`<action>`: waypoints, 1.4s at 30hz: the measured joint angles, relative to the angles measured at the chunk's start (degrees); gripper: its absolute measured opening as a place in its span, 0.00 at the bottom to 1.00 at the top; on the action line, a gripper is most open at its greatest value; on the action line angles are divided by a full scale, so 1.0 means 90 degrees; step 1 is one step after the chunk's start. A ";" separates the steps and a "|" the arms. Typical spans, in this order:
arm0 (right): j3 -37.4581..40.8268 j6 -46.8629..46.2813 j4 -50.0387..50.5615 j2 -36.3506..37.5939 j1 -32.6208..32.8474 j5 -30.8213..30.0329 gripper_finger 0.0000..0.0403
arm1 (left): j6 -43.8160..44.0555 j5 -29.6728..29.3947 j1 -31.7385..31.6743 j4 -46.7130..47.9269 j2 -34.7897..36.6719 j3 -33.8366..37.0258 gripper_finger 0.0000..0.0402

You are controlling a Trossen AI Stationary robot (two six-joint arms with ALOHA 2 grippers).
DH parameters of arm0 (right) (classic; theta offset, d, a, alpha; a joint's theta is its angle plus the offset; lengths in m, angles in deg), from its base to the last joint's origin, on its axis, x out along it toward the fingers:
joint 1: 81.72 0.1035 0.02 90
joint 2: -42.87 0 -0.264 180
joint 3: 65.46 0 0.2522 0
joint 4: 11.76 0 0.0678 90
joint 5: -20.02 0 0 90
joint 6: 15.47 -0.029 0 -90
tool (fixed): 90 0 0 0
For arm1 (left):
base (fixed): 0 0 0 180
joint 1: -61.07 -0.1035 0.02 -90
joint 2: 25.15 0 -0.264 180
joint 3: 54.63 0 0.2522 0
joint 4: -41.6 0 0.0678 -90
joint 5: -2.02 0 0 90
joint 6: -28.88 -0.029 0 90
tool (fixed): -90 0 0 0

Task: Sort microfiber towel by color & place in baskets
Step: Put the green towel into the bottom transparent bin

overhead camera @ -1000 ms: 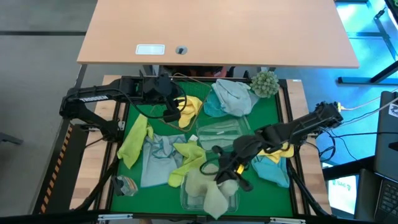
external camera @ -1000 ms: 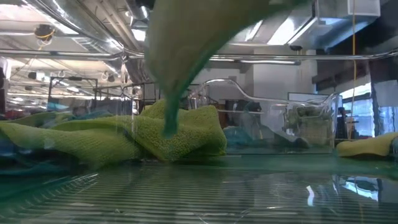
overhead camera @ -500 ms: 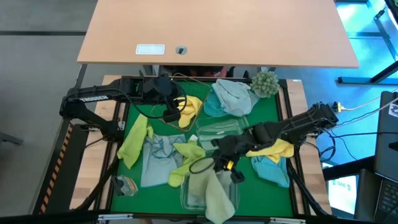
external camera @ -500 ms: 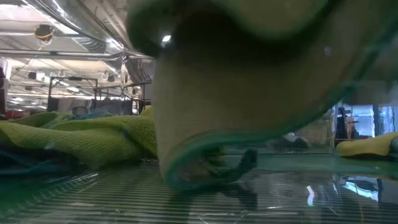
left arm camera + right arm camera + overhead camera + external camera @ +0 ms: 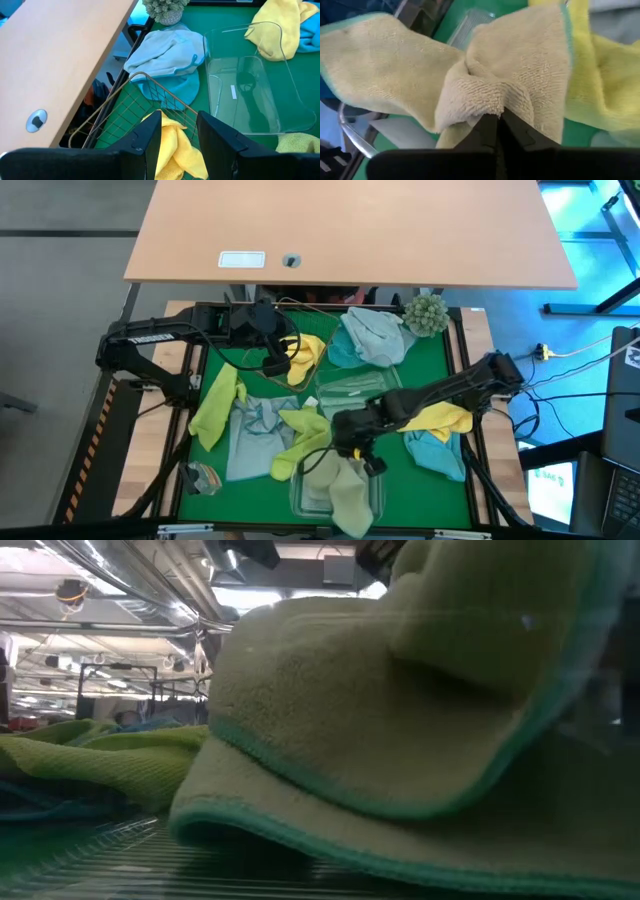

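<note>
My right gripper [image 5: 348, 448] reaches in from the table's right and is shut on an olive towel with teal edging [image 5: 340, 485], above the clear tub at the near edge [image 5: 297, 502]. The low view is filled by that olive towel [image 5: 400, 740]. My left gripper [image 5: 277, 363] waits open over the brown wire basket [image 5: 150, 97], which has a yellow cloth [image 5: 175, 145] in it. A second clear tub [image 5: 355, 392] stands mid-table. Lime towels [image 5: 215, 408] and light blue towels [image 5: 255, 435] lie spread on the green mat. My right gripper pinches a bunched fold of the olive towel [image 5: 485, 100] between its two fingers, coming from above and slanting from the table's right. The rest of the towel spreads slack below the fingers, lying in the near tub and over its near rim [image 5: 350, 515].
A fuzzy ball plant [image 5: 425, 313] stands at the far right corner beside a light blue towel [image 5: 370, 335]. A yellow towel [image 5: 440, 420] and a teal one [image 5: 438, 452] lie under my right arm. A small striped object [image 5: 200, 476] sits near left.
My right gripper has moved down and slightly toward the table's far side over the near tub, carrying the olive towel. The towel, which hung loose above the tub, has come down and now lies heaped in it, still held.
</note>
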 joint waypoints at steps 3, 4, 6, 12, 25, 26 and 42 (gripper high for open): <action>0.0000 0.0022 -0.0022 -0.0175 0.0001 0.0417 0.02 | 0.0000 0.0000 0.0000 0.0002 0.0000 0.0000 0.30; 0.0000 0.0049 -0.0022 -0.0219 0.0006 0.0639 0.01 | 0.0000 0.0000 0.0000 0.0002 0.0000 0.0000 0.30; 0.0000 0.0081 -0.0035 -0.0256 0.0071 0.1044 0.01 | 0.0000 0.0000 0.0000 0.0002 0.0000 0.0000 0.30; 0.0000 0.0128 -0.0430 -0.0242 0.0306 0.1563 0.01 | 0.0000 0.0000 -0.0001 0.0002 0.0000 0.0000 0.30; 0.0000 0.0321 -0.0259 -0.0217 0.0503 0.3373 0.01 | 0.0000 0.0002 -0.0002 0.0005 0.0000 0.0000 0.30; 0.0000 0.0366 -0.0259 -0.0217 0.0496 0.3374 0.01 | 0.0000 0.0002 -0.0002 0.0005 0.0000 0.0000 0.30; 0.0000 0.0966 -0.0574 -0.0217 0.0235 0.1250 0.01 | 0.0000 0.0002 -0.0002 0.0006 0.0000 0.0000 0.30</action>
